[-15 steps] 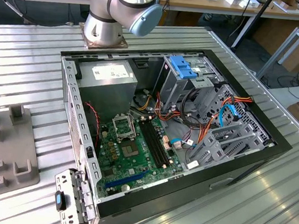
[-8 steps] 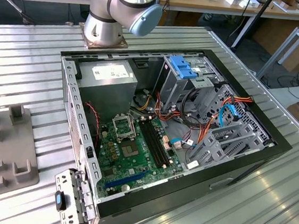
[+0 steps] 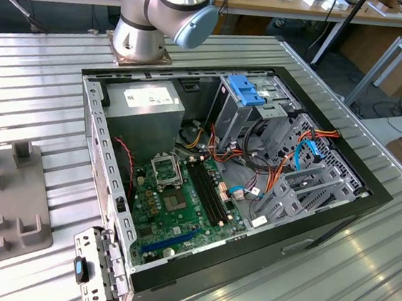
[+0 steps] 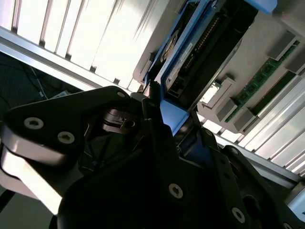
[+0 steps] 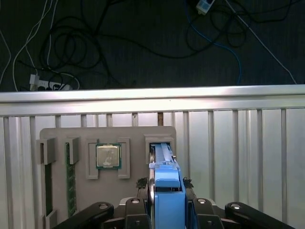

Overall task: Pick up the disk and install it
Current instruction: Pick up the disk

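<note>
1. The disk (image 5: 166,195) stands on its edge in a slot of the grey holder tray (image 5: 62,136), near the processor (image 5: 108,156). I think the slot holds it upright so that the tool can take it by its flat sides.
2. It has a bright blue carrier frame around a dark grey metal body. The second wrist view shows a row of connector pins.
3. The tool (image 5: 164,183) is closed narrowly on the blue frame, with one black finger on each side.
4. The tray lies on the ribbed metal counter (image 5: 238,143). The open computer case (image 3: 376,194) sits in the middle of the exterior view.

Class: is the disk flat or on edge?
On edge: in the first wrist view the disk stands thin-side-up in a slot of the grey holder.
</note>
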Controlling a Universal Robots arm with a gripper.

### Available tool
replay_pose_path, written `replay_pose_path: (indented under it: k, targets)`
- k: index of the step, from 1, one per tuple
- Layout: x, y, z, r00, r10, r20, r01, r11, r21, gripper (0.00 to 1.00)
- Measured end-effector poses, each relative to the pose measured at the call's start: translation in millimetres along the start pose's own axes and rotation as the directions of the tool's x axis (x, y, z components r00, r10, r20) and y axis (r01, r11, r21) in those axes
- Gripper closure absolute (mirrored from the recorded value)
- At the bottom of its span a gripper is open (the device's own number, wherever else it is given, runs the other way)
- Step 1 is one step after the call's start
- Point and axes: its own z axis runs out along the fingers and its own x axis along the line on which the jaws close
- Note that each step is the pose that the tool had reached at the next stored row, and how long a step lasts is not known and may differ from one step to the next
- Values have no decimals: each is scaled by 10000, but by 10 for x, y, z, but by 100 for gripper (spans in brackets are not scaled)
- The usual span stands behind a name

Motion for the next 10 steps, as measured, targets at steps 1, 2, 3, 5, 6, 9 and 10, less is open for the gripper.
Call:
replay_pose_path:
  k: [1,2,3,5,6,9,10]
  targets:
    - [-1,0,-15,10000,0,1,0,10000,2,63]
    - [-1,-1,-27,10000,0,2,0,10000,4,63]
    - [-2,-1,-61,10000,0,2,0,10000,4,63]
    - [-4,-1,-154,10000,0,2,0,10000,5,63]
    - [-4,-1,-173,10000,0,2,0,10000,5,63]
    - [-7,-2,-273,10000,0,2,0,10000,5,63]
    - [-8,-2,-311,10000,0,2,0,10000,6,63]
